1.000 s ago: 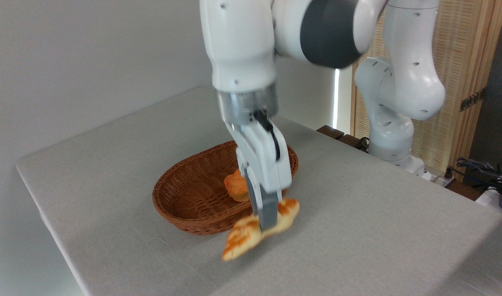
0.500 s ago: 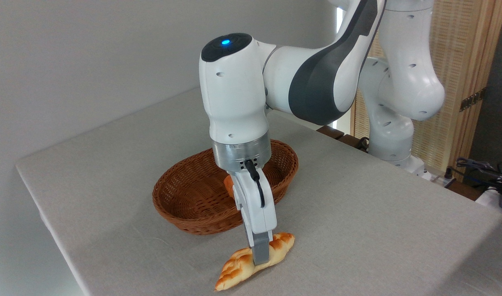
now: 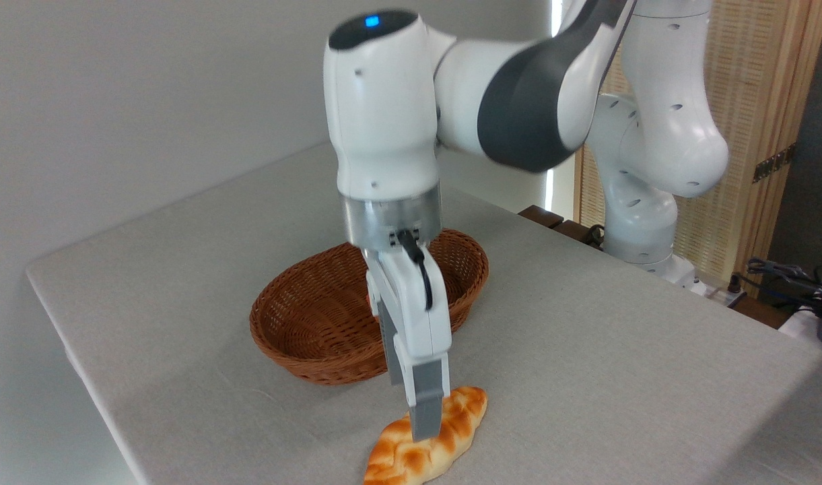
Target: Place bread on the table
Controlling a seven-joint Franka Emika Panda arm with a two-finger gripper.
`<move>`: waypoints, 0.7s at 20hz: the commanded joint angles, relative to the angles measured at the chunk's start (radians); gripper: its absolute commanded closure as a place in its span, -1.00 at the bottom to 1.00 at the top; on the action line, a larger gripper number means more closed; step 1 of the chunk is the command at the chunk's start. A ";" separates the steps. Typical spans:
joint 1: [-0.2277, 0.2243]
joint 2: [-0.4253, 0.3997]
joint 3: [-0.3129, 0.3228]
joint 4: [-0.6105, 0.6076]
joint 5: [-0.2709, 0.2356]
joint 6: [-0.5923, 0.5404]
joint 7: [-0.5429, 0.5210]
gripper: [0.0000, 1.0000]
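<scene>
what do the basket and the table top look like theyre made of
Basket: brown woven wicker, or a plastic imitation; the interlaced strands and braided rim show, slightly glossy. Table: covered in matte light grey cloth, judging by its fine weave texture and soft edge.

Elongated braided golden-brown bread loaf (image 3: pixel 429 446) lies flat on the light grey cloth-covered table (image 3: pixel 619 350), near its front edge, just in front of and slightly right of the brown oval wicker basket (image 3: pixel 316 323). White two-finger gripper (image 3: pixel 425 421) hangs directly over the loaf's middle, fingertips at its top surface, basket behind it. White arm base (image 3: pixel 643 236) stands off the table's far right side, well apart from basket and loaf.
</scene>
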 commanded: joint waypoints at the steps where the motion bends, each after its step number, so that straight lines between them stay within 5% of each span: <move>1: 0.000 -0.009 0.008 0.149 -0.058 -0.194 -0.051 -1.00; 5: 0.002 -0.004 -0.047 0.310 -0.130 -0.391 -0.383 -1.00; 8: 0.086 -0.010 -0.233 0.351 -0.121 -0.446 -0.556 -1.00; 10: 0.146 -0.010 -0.350 0.351 -0.115 -0.447 -0.613 -1.00; 14: 0.169 -0.009 -0.415 0.351 -0.098 -0.443 -0.624 -1.00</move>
